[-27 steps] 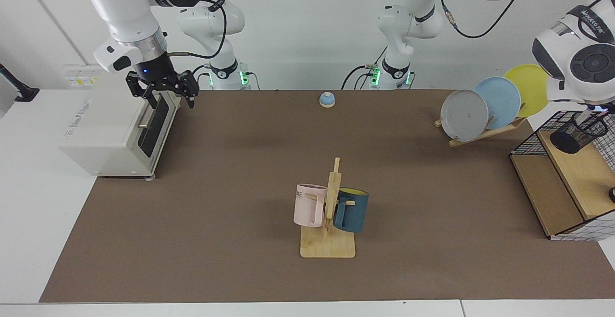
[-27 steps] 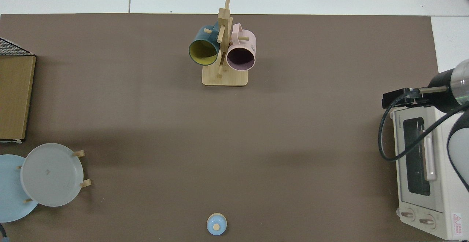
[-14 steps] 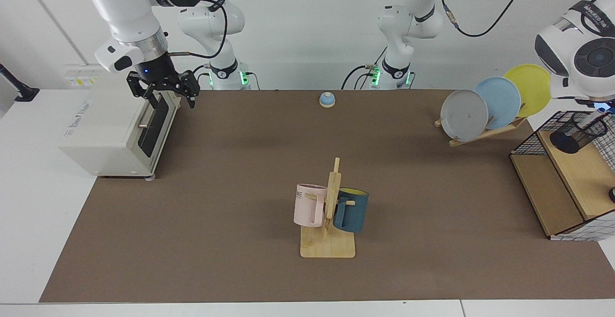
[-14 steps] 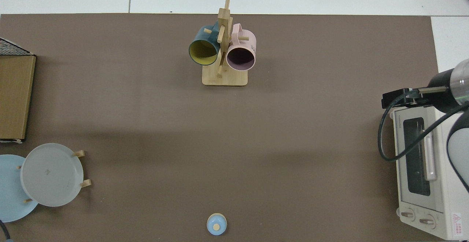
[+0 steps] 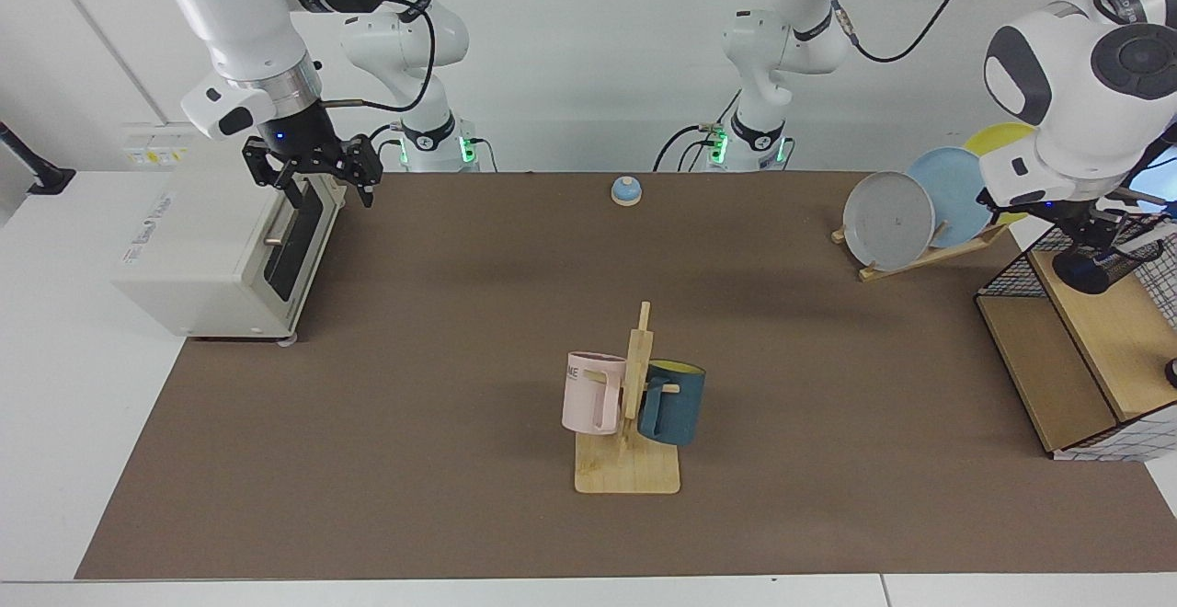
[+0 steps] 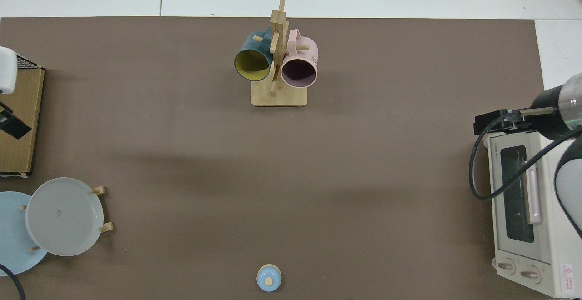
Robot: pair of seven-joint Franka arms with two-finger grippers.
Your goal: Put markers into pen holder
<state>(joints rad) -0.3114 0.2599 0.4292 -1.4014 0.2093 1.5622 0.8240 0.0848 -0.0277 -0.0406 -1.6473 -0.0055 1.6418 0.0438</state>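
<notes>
The pen holder (image 5: 1087, 270), a small black mesh cup, stands on the top wooden shelf of the wire rack (image 5: 1048, 377) at the right edge of the facing view. My left gripper (image 5: 1099, 228) hangs just left of the holder's mouth and covers part of the holder. I cannot make out the marker there. In the top view a white part of the left arm and a dark part of its gripper (image 6: 12, 125) show at the left edge, above the rack's shelf (image 6: 20, 150). My right gripper (image 5: 313, 177) waits open above the toaster oven (image 5: 221, 248), holding nothing.
A wooden mug tree (image 5: 634, 423) with a pink and a dark blue mug stands mid-table. Three plates lean in a stand (image 5: 929, 207) beside the rack. A small blue bell (image 5: 626, 190) sits at the far edge.
The left arm has swung leftward in the facing view, and its gripper is now left of the holder's mouth. A white marker stood in the holder before; I cannot make it out now. The right arm has not moved.
</notes>
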